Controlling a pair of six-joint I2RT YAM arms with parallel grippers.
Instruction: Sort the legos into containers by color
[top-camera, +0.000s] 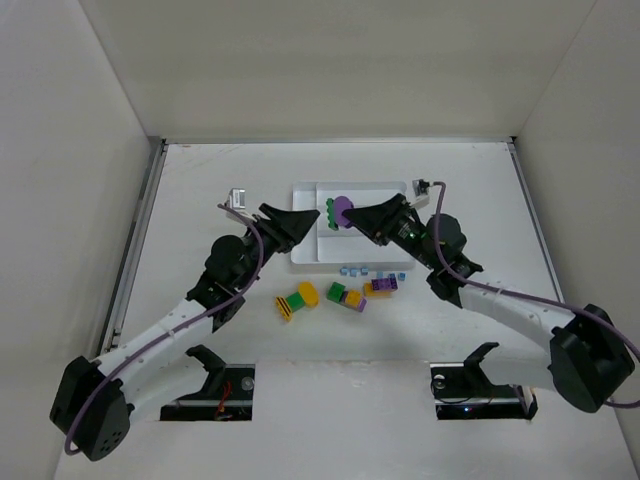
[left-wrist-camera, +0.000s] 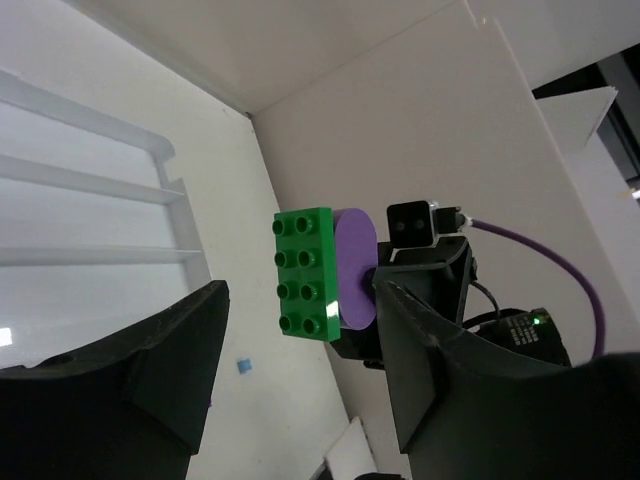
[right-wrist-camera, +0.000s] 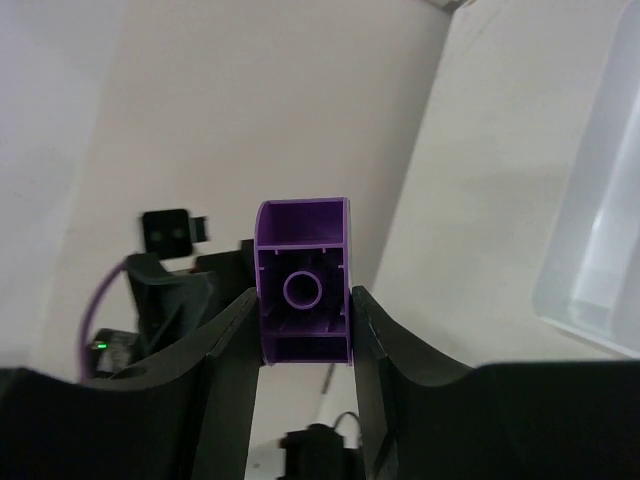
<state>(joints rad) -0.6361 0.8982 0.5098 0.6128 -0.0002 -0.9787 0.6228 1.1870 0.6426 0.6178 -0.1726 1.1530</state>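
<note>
The white tray (top-camera: 305, 250) of containers lies at mid-table; its dividers (left-wrist-camera: 100, 210) show in the left wrist view and a corner (right-wrist-camera: 600, 250) in the right wrist view. My right gripper (top-camera: 352, 215) (right-wrist-camera: 303, 300) is shut on a purple lego (right-wrist-camera: 303, 240) (top-camera: 342, 208), held above the tray. A green lego (top-camera: 331, 214) (left-wrist-camera: 305, 285) is stuck to that purple piece (left-wrist-camera: 355, 265). My left gripper (top-camera: 305, 222) (left-wrist-camera: 300, 300) faces it and is open. The green brick is just ahead of the fingertips, and neither finger touches it.
Loose legos lie on the table in front of the tray: a green and yellow pair (top-camera: 297, 300), a green, yellow and purple cluster (top-camera: 347, 296), a purple and yellow piece (top-camera: 383, 287), and tiny light-blue ones (top-camera: 355, 270) (left-wrist-camera: 243, 366). White walls enclose the table.
</note>
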